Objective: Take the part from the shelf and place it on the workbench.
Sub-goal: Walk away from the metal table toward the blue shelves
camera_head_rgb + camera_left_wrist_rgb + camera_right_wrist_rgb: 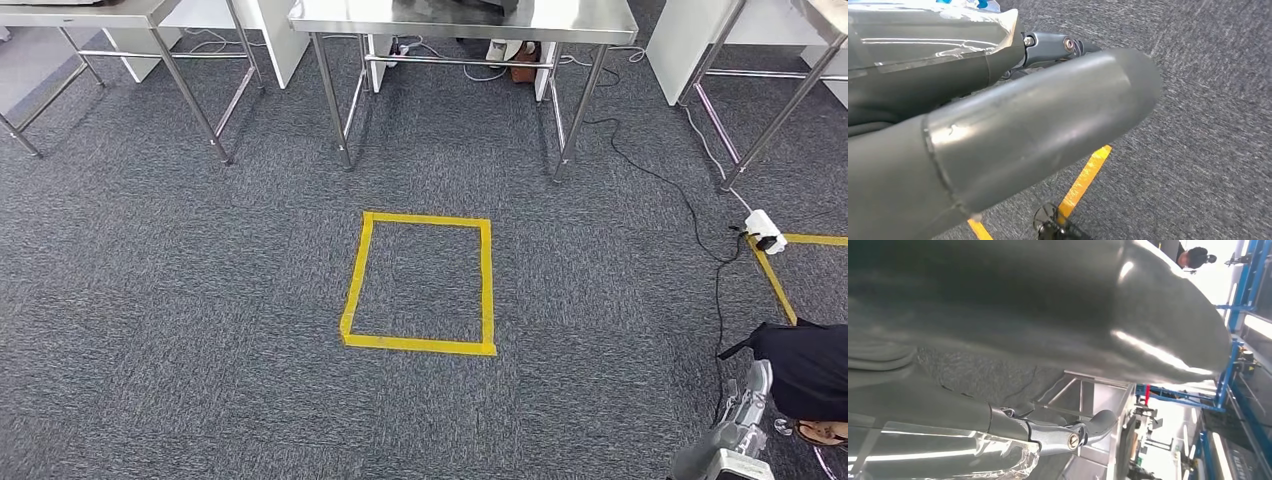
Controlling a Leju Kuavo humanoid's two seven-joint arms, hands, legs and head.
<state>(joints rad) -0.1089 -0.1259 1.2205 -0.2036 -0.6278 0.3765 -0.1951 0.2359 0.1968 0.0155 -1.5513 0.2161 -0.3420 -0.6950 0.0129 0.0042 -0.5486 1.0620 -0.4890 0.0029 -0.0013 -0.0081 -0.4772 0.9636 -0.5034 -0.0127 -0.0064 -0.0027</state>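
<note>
the right hand [735, 432] comes in at the lower right of the head view, silver and grey, hanging over the carpet [200, 300]; its fingers are too small there to read. in the right wrist view the thick grey thumb [1058, 305] lies across most of the frame and a darker finger [1088, 427] reaches out beside it with nothing in it, but i cannot tell whether the hand is spread or curled. just beside the right hand stands a person [805, 370] in dark clothes. in the left wrist view the left hand [1013, 125] hangs above the carpet with its thumb stretched out and a dark finger [1058, 47] behind it, gripping nothing visible; spread or closed i cannot tell. under it runs a strip of yellow tape [1083, 180]. farther out on the carpet lies a yellow tape square [420, 283], and to the right a white plug block [765, 230] on a black cable [660, 180], touching another tape line [775, 280]. beyond stand steel tables [460, 20]. the part cannot be made out.
</note>
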